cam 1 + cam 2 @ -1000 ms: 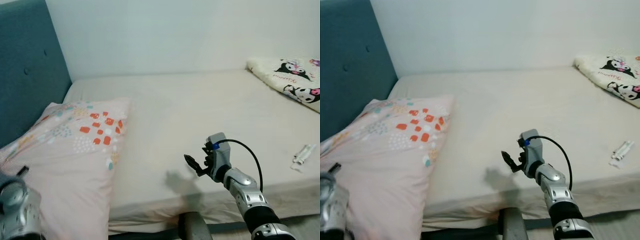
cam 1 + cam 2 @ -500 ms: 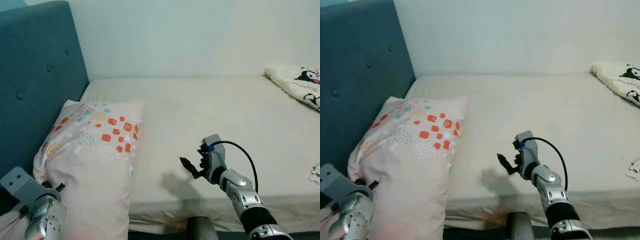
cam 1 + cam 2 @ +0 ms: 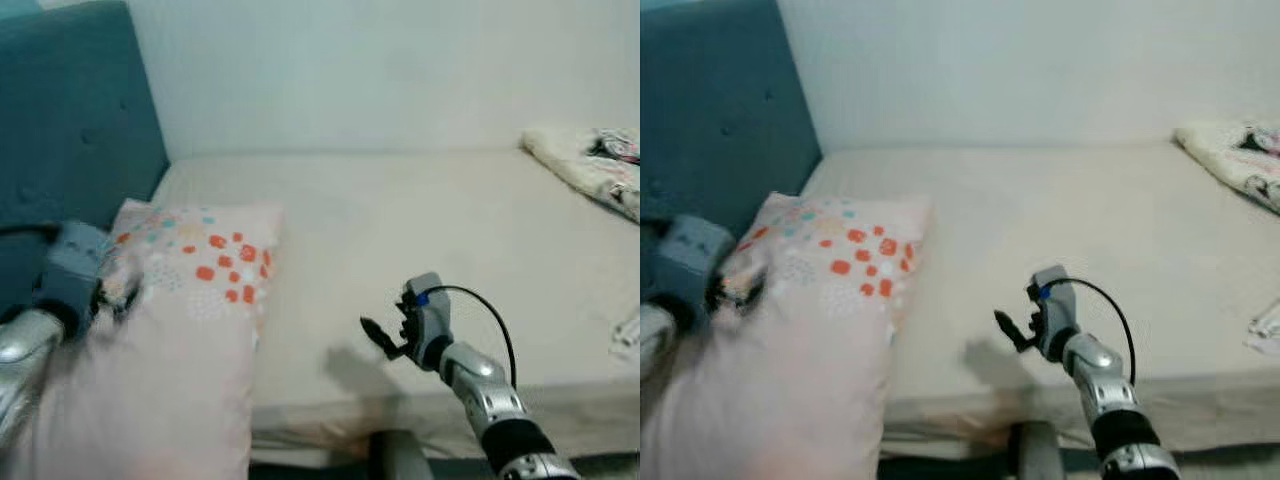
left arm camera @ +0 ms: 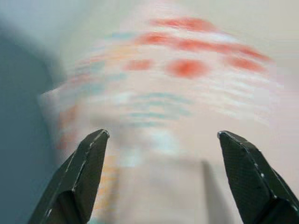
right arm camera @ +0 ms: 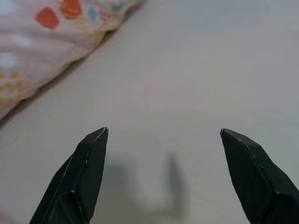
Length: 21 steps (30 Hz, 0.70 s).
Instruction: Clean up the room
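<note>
A pink pillow (image 3: pixel 195 310) with red and teal spots lies at the head of the bed, on the left of the beige mattress (image 3: pixel 420 220). My left gripper (image 3: pixel 118 292) is raised above the pillow's left side. It is open, and the left wrist view shows the blurred pillow (image 4: pixel 168 93) close ahead between its fingers. My right gripper (image 3: pixel 374 334) hovers open a little above the mattress near its front edge, right of the pillow. Between its fingers lies bare sheet (image 5: pixel 187 93), with the pillow's corner (image 5: pixel 42 32) beyond.
A teal padded headboard (image 3: pixel 70 120) stands behind the pillow on the left. A cartoon-print blanket (image 3: pixel 590 160) lies at the back right of the bed. A small white item (image 3: pixel 628 335) sits at the bed's right edge. A white wall runs behind the bed.
My left arm has swung up from the lower left and is still moving above the pillow's side. The camera has shifted. The right gripper holds about the same spot.
</note>
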{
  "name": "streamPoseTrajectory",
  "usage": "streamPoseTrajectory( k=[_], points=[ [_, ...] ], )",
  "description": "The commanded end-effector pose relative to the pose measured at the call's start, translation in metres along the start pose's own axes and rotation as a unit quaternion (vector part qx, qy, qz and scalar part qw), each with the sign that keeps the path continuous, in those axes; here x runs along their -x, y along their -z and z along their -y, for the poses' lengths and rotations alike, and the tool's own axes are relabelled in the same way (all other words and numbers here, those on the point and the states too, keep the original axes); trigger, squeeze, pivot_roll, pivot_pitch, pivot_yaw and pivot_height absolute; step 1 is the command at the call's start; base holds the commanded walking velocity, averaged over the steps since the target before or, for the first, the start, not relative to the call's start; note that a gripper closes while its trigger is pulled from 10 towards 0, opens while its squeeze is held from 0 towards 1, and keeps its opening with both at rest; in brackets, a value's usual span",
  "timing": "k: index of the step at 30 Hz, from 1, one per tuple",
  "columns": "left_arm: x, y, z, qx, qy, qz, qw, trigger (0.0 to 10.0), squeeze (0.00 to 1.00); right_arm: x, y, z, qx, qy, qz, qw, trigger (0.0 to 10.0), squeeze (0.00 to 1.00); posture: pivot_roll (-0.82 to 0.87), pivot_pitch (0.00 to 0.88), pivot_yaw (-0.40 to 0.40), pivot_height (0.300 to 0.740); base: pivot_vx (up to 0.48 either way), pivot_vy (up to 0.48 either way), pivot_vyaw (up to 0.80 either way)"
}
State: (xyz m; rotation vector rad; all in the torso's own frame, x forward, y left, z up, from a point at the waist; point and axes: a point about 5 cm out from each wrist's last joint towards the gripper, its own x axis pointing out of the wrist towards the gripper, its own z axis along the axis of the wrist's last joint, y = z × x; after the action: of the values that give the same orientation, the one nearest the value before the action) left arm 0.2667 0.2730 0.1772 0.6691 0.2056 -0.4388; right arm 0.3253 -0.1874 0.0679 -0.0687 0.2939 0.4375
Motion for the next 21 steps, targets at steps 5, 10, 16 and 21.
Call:
streamPoseTrajectory(
  k=[5, 10, 16, 21],
  points=[
    [0.028, 0.001, 0.025, -0.08, 0.202, -0.055, 0.975, 10.0, 1.0, 0.0, 0.0, -0.002, 0.0, -0.003, -0.003, 1.0, 10.0, 0.0, 0.04, 0.0, -0.011, 0.54, 0.0, 0.0, 0.0],
    [0.054, 0.005, 0.059, -0.073, 0.385, -0.094, 0.915, 10.0, 0.0, 0.002, 0.002, 0.0, 0.0, 0.0, -0.007, 1.0, 10.0, 0.0, 0.04, 0.002, -0.009, 0.54, 0.0, 0.0, 0.0],
    [0.076, 0.005, 0.092, -0.033, 0.516, -0.075, 0.852, 10.0, 0.0, 0.004, 0.004, 0.003, 0.0, 0.0, -0.013, 1.0, 10.0, 0.0, 0.05, 0.005, -0.027, 0.54, 0.0, 0.0, 0.0],
    [0.091, 0.016, 0.119, 0.014, 0.573, -0.087, 0.815, 10.0, 0.0, 0.003, 0.002, 0.005, 0.005, -0.001, -0.017, 1.0, 10.0, 0.0, 0.06, 0.005, -0.033, 0.54, 0.0, 0.0, 0.0]
  ],
)
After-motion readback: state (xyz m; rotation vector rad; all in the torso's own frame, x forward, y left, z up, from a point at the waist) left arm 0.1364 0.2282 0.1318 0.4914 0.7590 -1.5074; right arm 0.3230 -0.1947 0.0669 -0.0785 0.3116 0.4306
